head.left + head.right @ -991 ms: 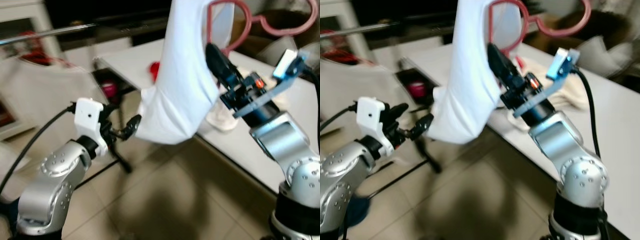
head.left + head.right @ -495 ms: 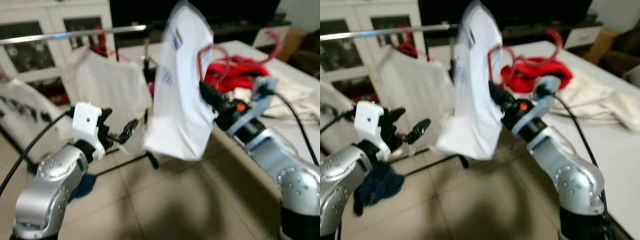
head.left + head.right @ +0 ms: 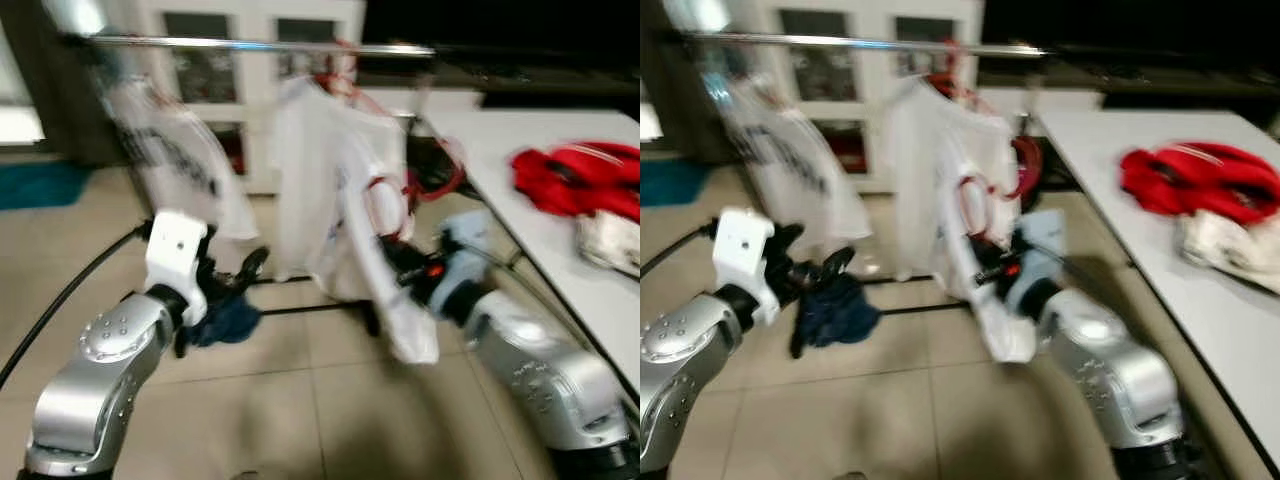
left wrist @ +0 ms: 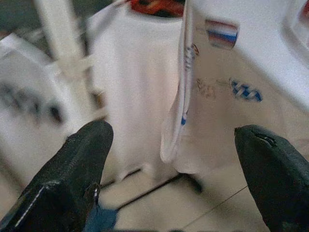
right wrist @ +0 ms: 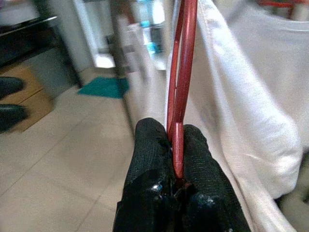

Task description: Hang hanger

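Red hanger (image 5: 181, 92), a thin glossy loop of smooth rod, stands pinched between the two textured black fingers (image 5: 150, 150) of the right gripper (image 5: 176, 145), which are pressed together on its lower bar. A white T-shirt (image 3: 385, 240) of soft, creased cotton drapes over the hanger and sags below the gripper in a rounded fold. In the head views the right gripper (image 3: 400, 268) holds this load out in front of the robot, just before a shiny metal rail (image 3: 260, 44) that runs level across the top of the scene.

Other white shirts (image 3: 175, 165) already hang from that rail, one on another red hanger (image 3: 335, 82); one bears blurred dark print. White cabinets (image 3: 855, 60) with dark glass panes stand behind.

To the left, the left gripper (image 3: 235, 275) hovers with its blunt black fingers (image 4: 79, 169) spread wide apart, holding nothing and pointed at the hanging shirts. A dark blue cloth (image 3: 835, 312) lies crumpled on the pale tiled floor (image 3: 330, 420). To the right, a smooth white table (image 3: 1160, 240) carries a rumpled red garment (image 3: 1200, 182) and a cream one (image 3: 1230, 245).
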### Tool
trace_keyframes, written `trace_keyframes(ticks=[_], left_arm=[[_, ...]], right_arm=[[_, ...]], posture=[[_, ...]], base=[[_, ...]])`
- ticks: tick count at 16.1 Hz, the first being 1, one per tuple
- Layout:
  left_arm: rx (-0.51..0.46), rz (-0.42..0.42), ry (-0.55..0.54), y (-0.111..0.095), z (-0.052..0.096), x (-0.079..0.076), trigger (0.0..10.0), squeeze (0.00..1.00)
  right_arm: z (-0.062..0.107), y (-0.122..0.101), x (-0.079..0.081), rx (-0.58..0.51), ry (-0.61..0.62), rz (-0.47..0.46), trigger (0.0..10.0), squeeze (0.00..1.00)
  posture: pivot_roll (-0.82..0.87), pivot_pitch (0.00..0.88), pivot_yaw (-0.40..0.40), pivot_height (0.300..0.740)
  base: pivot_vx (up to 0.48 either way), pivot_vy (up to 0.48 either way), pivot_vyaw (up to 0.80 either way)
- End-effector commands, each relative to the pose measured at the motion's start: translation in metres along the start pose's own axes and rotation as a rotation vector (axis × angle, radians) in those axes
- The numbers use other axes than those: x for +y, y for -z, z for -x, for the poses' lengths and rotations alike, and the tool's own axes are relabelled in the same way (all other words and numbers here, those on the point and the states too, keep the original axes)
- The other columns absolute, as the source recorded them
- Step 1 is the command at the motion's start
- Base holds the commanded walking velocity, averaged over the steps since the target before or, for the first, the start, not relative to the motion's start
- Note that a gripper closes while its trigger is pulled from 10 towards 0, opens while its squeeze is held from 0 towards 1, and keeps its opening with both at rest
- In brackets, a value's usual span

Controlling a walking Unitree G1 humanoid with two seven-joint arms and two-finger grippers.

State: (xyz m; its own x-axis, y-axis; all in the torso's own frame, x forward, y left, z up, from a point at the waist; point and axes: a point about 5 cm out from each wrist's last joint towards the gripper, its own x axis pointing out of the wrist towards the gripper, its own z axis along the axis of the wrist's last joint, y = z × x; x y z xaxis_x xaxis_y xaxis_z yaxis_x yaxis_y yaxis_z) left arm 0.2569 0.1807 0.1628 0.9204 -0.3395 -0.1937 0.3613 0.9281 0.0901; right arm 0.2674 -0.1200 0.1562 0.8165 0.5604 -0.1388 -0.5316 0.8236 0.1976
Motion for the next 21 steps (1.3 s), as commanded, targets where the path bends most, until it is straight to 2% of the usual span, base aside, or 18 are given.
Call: trace_keyframes(ticks=[1, 2, 3, 4, 7, 9, 11, 13, 15, 16, 18, 21], left_arm=[[0.004, -0.003, 0.013, 0.002, -0.003, -0.008, 10.0, 1.0], [0.012, -0.006, 0.016, 0.005, -0.005, -0.011, 10.0, 1.0], [0.022, -0.011, 0.016, 0.007, -0.006, -0.013, 10.0, 0.88], [0.038, -0.018, 0.012, 0.011, -0.009, -0.014, 10.0, 0.0], [0.043, -0.024, -0.003, 0.017, -0.015, -0.014, 10.0, 0.0], [0.052, -0.021, -0.028, 0.018, -0.02, -0.014, 10.0, 0.0], [0.045, 0.004, -0.027, 0.018, -0.021, -0.013, 10.0, 0.0], [0.053, -0.02, -0.02, 0.019, -0.022, -0.013, 10.0, 0.0], [0.018, 0.001, 0.027, 0.014, -0.023, -0.015, 10.0, 0.02], [-0.001, 0.029, 0.053, 0.011, -0.024, -0.017, 10.0, 1.0], [-0.019, 0.053, 0.102, 0.004, -0.03, -0.02, 10.0, 1.0], [-0.058, 0.067, 0.184, -0.005, -0.04, -0.025, 10.0, 1.0]], right_arm=[[0.002, -0.006, -0.005, -0.041, 0.023, 0.033, 10.0, 0.0], [0.001, -0.001, -0.007, -0.034, 0.04, 0.025, 10.0, 0.0], [0.0, 0.003, -0.009, -0.029, 0.053, 0.013, 10.0, 0.0], [-0.002, 0.009, -0.011, -0.017, 0.076, -0.002, 10.0, 0.0], [-0.005, 0.02, -0.014, 0.009, 0.143, -0.075, 10.0, 0.0], [-0.007, 0.023, -0.011, 0.014, 0.133, -0.067, 10.0, 0.0], [-0.009, 0.022, -0.01, 0.009, 0.131, -0.061, 10.0, 0.0], [-0.01, 0.02, -0.008, 0.012, 0.109, -0.036, 10.0, 0.0], [-0.013, 0.012, 0.004, 0.003, 0.021, 0.021, 10.0, 0.0], [-0.014, 0.008, 0.008, -0.004, -0.017, 0.043, 10.0, 0.0], [-0.016, 0.0, 0.014, -0.014, -0.078, 0.091, 10.0, 0.0], [-0.019, -0.008, 0.016, -0.027, -0.103, 0.114, 10.0, 0.0]], posture=[[-0.1, 0.0, -0.053, 0.74], [-0.1, 0.0, -0.054, 0.74], [-0.1, 0.0, -0.055, 0.74], [-0.1, 0.0, -0.055, 0.74], [-0.1, 0.0, -0.049, 0.74], [-0.1, 0.0, -0.049, 0.74], [-0.1, 0.0, -0.049, 0.74], [-0.11, 0.0, -0.04, 0.74], [-0.11, 0.0, -0.04, 0.74], [-0.11, 0.0, -0.04, 0.74], [-0.11, 0.0, -0.04, 0.74], [-0.12, 0.0, -0.04, 0.74]], base=[[0.0, 0.0, 0.8], [0.0, 0.0, 0.8], [0.0, 0.0, 0.8], [0.0, 0.0, 0.8], [0.0, 0.0, 0.27], [0.0, -0.48, 0.0], [0.0, 0.0, 0.0], [0.0, 0.0, 0.0], [0.0, 0.0, 0.0], [0.0, 0.0, 0.0], [0.0, 0.0, 0.0], [0.0, 0.0, 0.0]])
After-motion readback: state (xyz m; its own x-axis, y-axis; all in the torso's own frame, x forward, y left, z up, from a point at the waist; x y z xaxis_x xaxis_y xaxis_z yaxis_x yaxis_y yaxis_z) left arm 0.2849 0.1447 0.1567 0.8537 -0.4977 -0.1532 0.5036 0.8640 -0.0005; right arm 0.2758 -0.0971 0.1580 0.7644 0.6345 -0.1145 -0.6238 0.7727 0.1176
